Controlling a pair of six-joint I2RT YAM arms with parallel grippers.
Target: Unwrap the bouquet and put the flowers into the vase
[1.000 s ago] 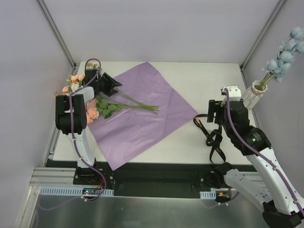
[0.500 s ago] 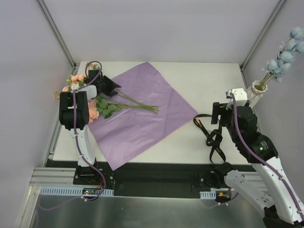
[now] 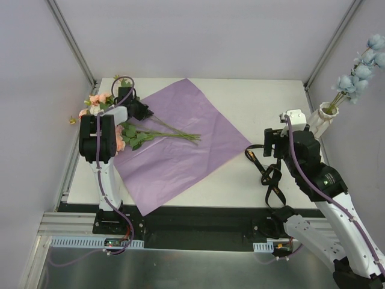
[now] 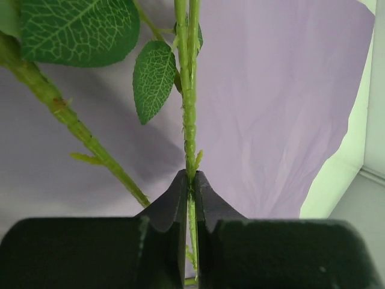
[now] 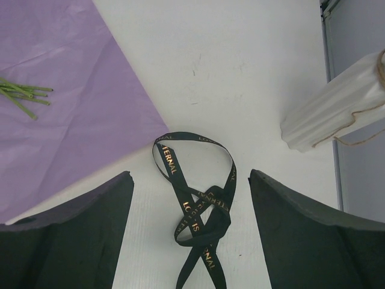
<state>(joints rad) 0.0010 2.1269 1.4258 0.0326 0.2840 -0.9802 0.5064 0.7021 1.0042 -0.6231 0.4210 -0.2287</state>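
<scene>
**A:** White tabletop (image 3: 252, 99). Purple paper sheet (image 3: 180, 144) is spread flat over its left and middle.

**B:** Flowers (image 3: 133, 136) lie unwrapped at the sheet's left corner. Peach roses and leaves to the left, stems pointing right.

**A:** Vase (image 3: 320, 120) is at the right edge, with pale blue blooms (image 3: 360, 69) standing in it.

**B:** Black ribbon (image 3: 267, 171) lies loose on the bare tabletop, between sheet and vase.

**A:** Right end effector (image 5: 188, 174) hangs over the ribbon, jaws wide, holding nothing.

**B:** Left end effector (image 4: 189, 180) is pinched tight on one green stem (image 4: 189, 120), just below a leaf, above the sheet.
</scene>
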